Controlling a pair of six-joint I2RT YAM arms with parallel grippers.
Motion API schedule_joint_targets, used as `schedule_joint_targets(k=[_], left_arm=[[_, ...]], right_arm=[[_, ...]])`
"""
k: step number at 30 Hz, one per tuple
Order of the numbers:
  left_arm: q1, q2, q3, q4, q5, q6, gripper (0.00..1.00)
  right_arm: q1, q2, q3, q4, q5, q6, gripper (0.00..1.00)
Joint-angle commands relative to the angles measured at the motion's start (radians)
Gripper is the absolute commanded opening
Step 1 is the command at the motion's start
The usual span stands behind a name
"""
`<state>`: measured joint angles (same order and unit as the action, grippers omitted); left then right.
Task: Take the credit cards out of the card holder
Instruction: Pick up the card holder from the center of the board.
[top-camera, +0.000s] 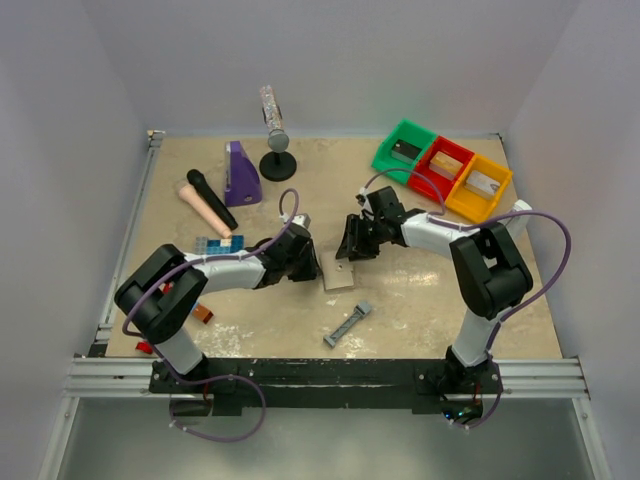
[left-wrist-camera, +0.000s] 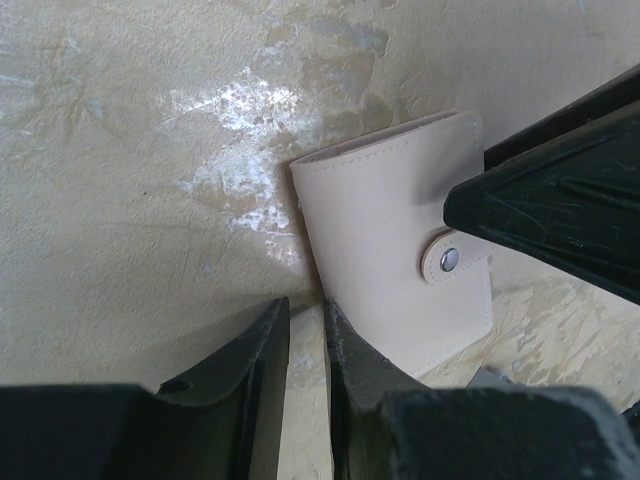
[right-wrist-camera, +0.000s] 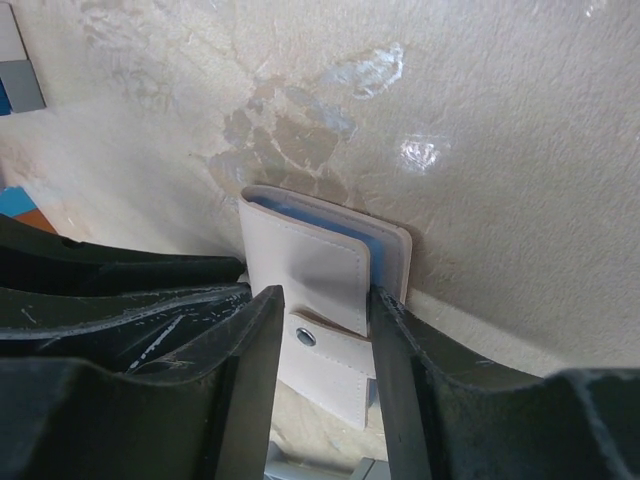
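Closed card holder (right-wrist-camera: 320, 275) between right jaws, grip unclear; left jaws nearly clenched, empty, beside it.

No legible text or labels anywhere

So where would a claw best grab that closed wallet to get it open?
Probably the snap strap on the card holder: it is the only raised tab on a flat, closed cover. Come from the open edge, with the other claw pinning the spine side.
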<state>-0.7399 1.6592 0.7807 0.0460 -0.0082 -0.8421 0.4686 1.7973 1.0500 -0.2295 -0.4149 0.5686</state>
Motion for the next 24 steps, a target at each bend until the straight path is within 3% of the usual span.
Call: schedule_joint_targets(k=[1,12,16,24], left_arm=[[0.002,0.031,0.034,-0.028,-0.004,0.034,0.25],[-0.003,0.033,0.032,-0.031,-0.010,0.032,0.25],[-0.004,0.024,0.026,-0.043,-0.019,0.034,0.25],[0.004,-0.033,-0.006,-0.079,-0.039,0.031,0.25]], right_arm=[[0.002,-0.019,-0.010,0.064,-0.067,0.019,0.42],[0.001,-0.016,-0.033,0.073,-0.094,0.022,0.18],[0.001,-0.018,-0.041,0.068,-0.093,0.017,0.00],[-0.039,-0.062,-0.085,0.076,-0.093,0.020,0.00]])
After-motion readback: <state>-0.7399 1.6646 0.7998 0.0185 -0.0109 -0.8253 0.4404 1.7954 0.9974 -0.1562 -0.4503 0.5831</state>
